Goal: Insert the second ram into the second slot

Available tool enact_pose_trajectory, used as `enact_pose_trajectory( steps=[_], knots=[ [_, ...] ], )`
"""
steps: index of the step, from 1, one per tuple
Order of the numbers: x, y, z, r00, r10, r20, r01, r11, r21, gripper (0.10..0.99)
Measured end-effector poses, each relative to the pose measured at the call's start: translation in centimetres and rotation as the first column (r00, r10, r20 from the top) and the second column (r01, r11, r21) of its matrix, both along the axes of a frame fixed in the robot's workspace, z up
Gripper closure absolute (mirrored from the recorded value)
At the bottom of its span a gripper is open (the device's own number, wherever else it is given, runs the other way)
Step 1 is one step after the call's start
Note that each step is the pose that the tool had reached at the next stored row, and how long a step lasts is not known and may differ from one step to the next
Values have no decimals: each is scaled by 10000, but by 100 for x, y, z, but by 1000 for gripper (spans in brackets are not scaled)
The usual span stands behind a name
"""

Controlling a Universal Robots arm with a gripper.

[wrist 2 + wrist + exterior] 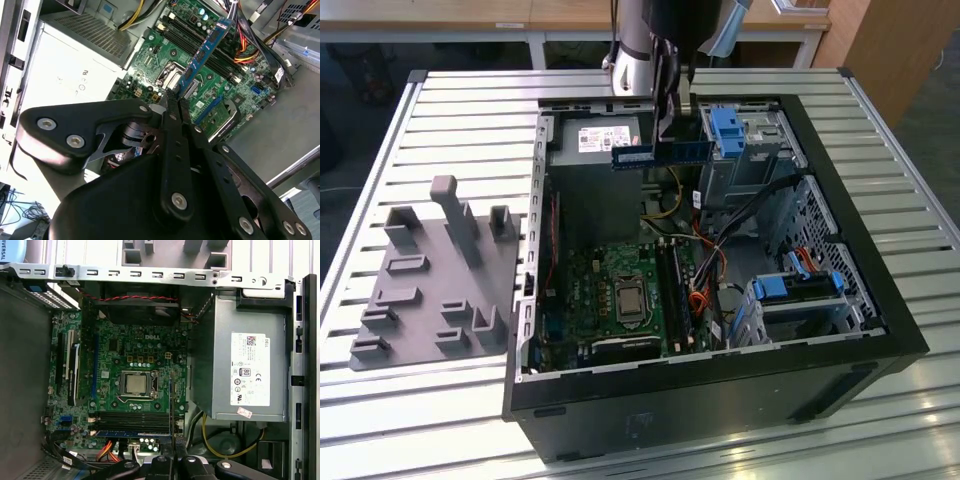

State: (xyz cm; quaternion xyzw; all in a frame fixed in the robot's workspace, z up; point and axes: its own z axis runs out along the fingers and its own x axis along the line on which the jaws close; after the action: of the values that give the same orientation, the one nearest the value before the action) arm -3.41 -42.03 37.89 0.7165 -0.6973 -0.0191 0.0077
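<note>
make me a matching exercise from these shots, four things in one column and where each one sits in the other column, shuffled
Things:
1. second ram
2. grey fixture
3. processor socket
4. power supply

Places:
a. on the slatted table, outside the computer case
b. middle of the green motherboard
c. held in the gripper, above the case
d. grey box with a white label, beside the motherboard

Pairs: 1-c, 2-a, 3-b, 4-d
</note>
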Motion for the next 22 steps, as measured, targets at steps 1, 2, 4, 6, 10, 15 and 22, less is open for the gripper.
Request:
enact_pose_trajectory(
  steps=[1, 2, 4, 6, 10, 15, 22],
  knots=[
    [0, -3, 0, 10000, 0, 0, 0, 10000, -1, 953],
    [0, -7, 0, 10000, 0, 0, 0, 10000, -1, 953],
    [0, -13, 0, 10000, 0, -1, 0, 10000, -1, 953],
    [0, -20, 0, 10000, 0, 0, 0, 10000, -1, 953],
    [0, -34, -1, 10000, 1, 0, -1, 10000, -1, 953],
    [0, -50, -1, 10000, 0, 0, 0, 10000, -3, 953],
    [0, -80, -3, 10000, -48, 0, 48, 10000, -3, 953]
  ],
)
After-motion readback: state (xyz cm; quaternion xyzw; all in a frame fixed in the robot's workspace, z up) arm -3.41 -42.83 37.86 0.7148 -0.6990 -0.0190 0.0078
